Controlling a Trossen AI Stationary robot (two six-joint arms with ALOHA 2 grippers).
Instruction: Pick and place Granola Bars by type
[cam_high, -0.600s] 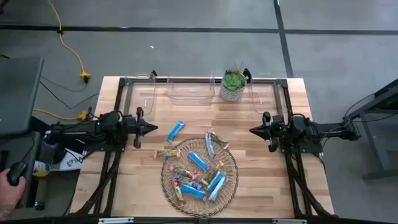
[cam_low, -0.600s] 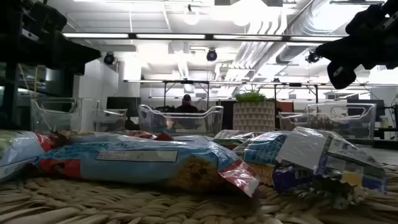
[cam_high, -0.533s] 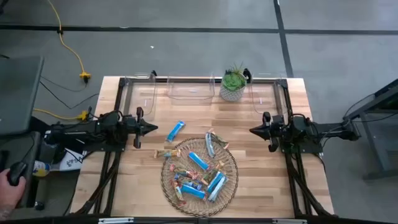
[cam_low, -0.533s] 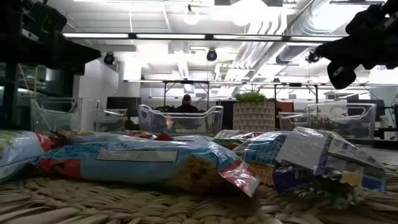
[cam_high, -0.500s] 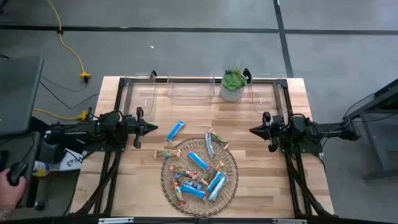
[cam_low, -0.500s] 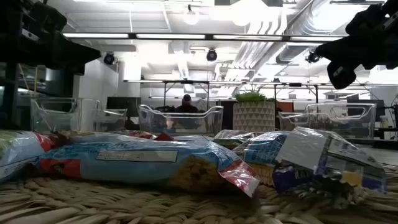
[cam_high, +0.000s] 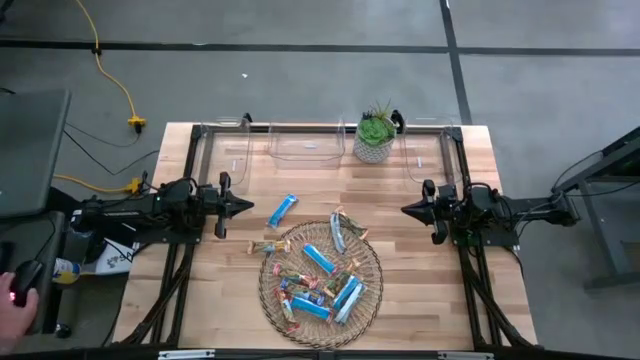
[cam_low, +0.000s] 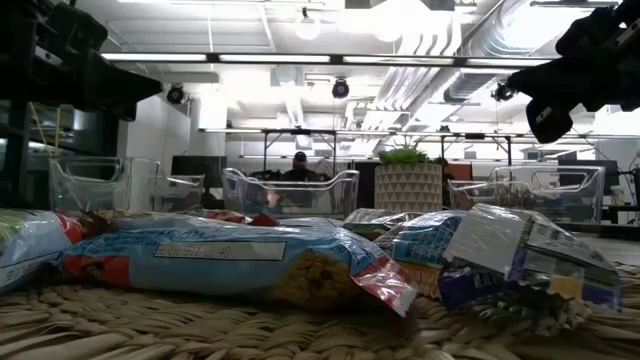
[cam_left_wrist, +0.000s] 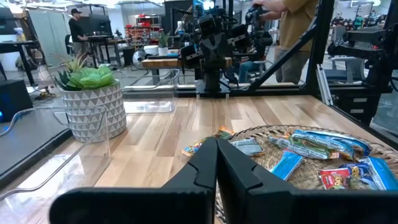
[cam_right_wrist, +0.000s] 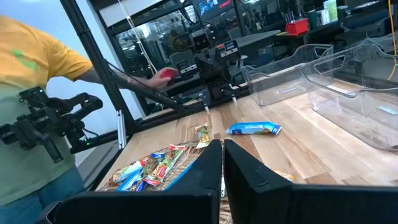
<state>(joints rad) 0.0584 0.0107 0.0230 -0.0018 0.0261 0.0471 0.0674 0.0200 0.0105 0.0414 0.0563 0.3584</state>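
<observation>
High view: left hand (cam_high: 246, 206) and right hand (cam_high: 405, 210) both closed, empty, near table's side edges. Bars (cam_high: 318, 277) piled in basket (cam_high: 370, 250), mid-table; blue bar (cam_high: 282, 210) loose beside it. Sorting unstarted; next, open, reach, grasp.

Loose blue bar on table between basket (cam_high: 372, 285) and back bins (cam_high: 308, 146); potted plant (cam_high: 375, 136) blocks rear centre-right.

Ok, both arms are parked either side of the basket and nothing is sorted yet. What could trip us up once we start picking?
1. The granola bars lie heaped and overlapping in the wicker basket, so a pinch may lift two.
2. The potted plant stands between the clear bins; a swing toward them could knock it.
3. The left gripper and right gripper face each other across the basket; reaching in together risks a clash.
</observation>
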